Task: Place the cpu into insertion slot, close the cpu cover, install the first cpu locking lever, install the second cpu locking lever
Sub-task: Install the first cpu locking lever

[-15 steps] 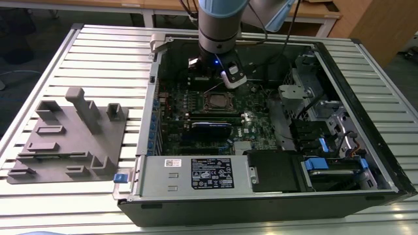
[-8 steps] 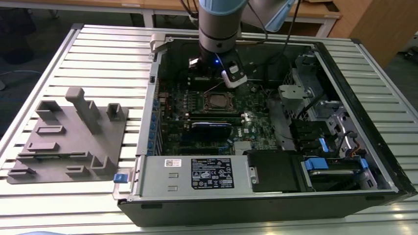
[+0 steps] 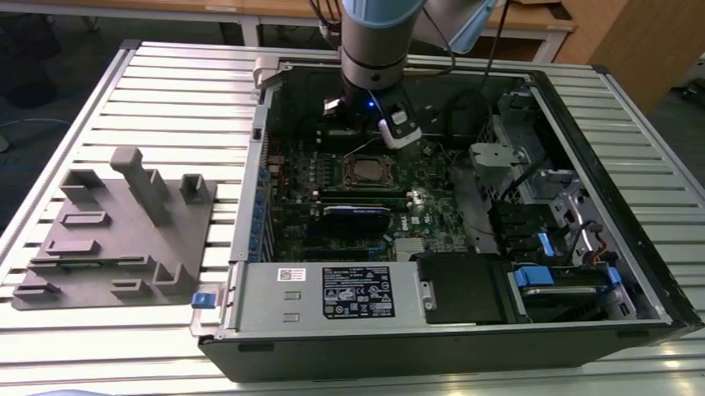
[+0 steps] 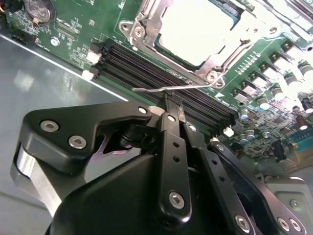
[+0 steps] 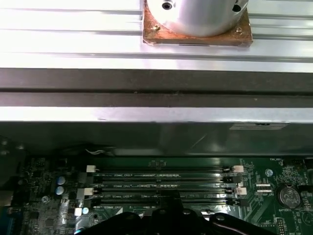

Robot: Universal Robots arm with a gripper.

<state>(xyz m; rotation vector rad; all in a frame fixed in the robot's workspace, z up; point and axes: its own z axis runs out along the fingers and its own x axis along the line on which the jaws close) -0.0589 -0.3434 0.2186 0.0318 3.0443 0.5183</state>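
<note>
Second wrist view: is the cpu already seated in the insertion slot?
Yes, the cpu lies flat, silver top up, framed by the metal cpu cover.

Cpu point(image 4: 195, 29) in insertion slot point(image 4: 132, 30), beside memory slots point(image 4: 142, 66).

Slatted metal table point(image 3: 165, 91), open computer case point(image 3: 441, 351), grey fixture point(image 3: 121, 239)

Arm point(image 3: 377, 37) stands near vertical, wrist pointing down at a slight tilt. Tool point(image 4: 174, 104) hangs low beneath it, dark fingers point(image 4: 171, 142) drawn together at the tips, no gap visible between them.
</note>
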